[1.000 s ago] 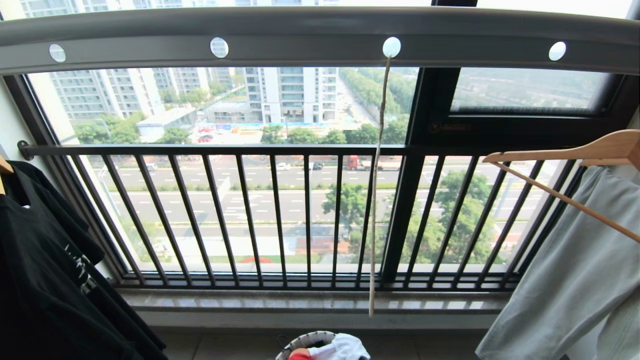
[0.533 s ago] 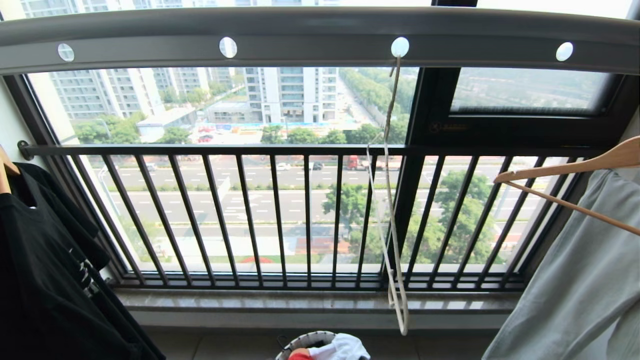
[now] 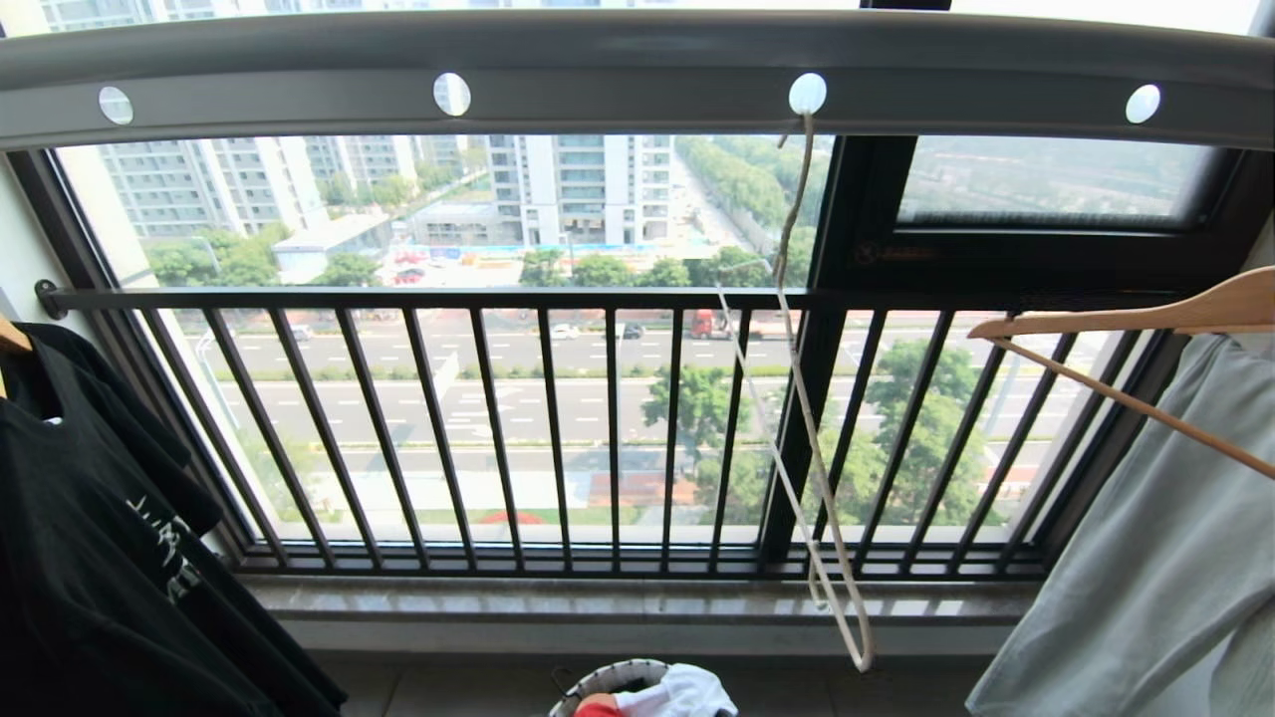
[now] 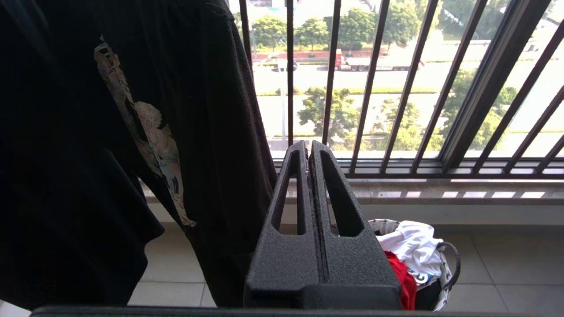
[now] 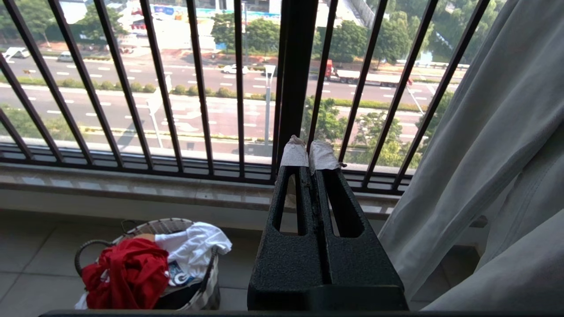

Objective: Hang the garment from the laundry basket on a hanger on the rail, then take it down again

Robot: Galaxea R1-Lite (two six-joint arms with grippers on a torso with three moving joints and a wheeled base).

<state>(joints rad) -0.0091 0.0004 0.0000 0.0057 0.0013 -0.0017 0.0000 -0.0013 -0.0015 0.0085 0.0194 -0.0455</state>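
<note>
The red shirt point(image 5: 125, 272) in the basket point(image 5: 203, 288) looks soft and light, best pinched at a top fold, and both grippers point(image 4: 309, 149) point(image 5: 308, 154) are closed, holding nothing.

The tiled floor point(image 5: 26, 259) is carrying the laundry basket point(image 5: 202, 288), which is standing just below the stone window sill point(image 3: 618, 602). Overhead, the rail point(image 3: 618, 75) is bearing the hanger point(image 3: 812, 418), which is hooking into one of the round holes and dangling bare at a tilt.
</note>
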